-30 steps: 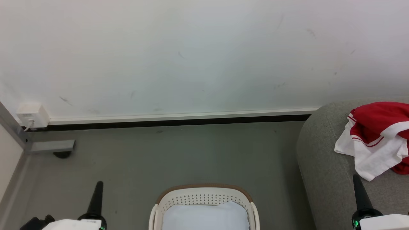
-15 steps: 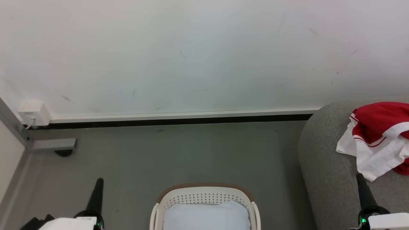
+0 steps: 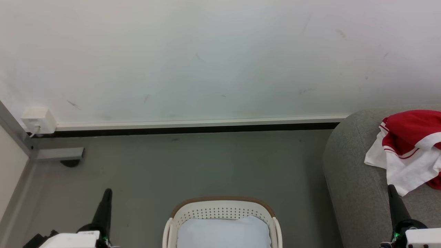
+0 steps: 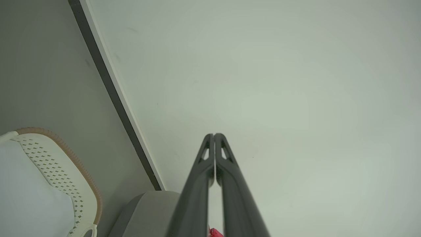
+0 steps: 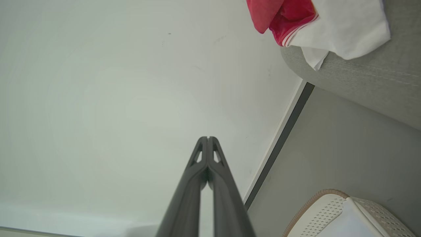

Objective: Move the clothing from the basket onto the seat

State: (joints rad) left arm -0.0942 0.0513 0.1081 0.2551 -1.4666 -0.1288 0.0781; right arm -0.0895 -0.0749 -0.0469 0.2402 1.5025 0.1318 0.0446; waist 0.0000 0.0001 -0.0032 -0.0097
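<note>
The grey seat stands right of the white laundry basket, which holds a pale pad. The red-and-white jersey lies crumpled on the seat. The left gripper and right gripper are empty, fingers pressed together.

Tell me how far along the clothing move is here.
Looks done: the clothing lies on the seat, and the basket shows a pale pad with no red fabric in its visible part. In hand: nothing; the left tool and right tool are shut and empty. Left: seemingly nothing.
</note>
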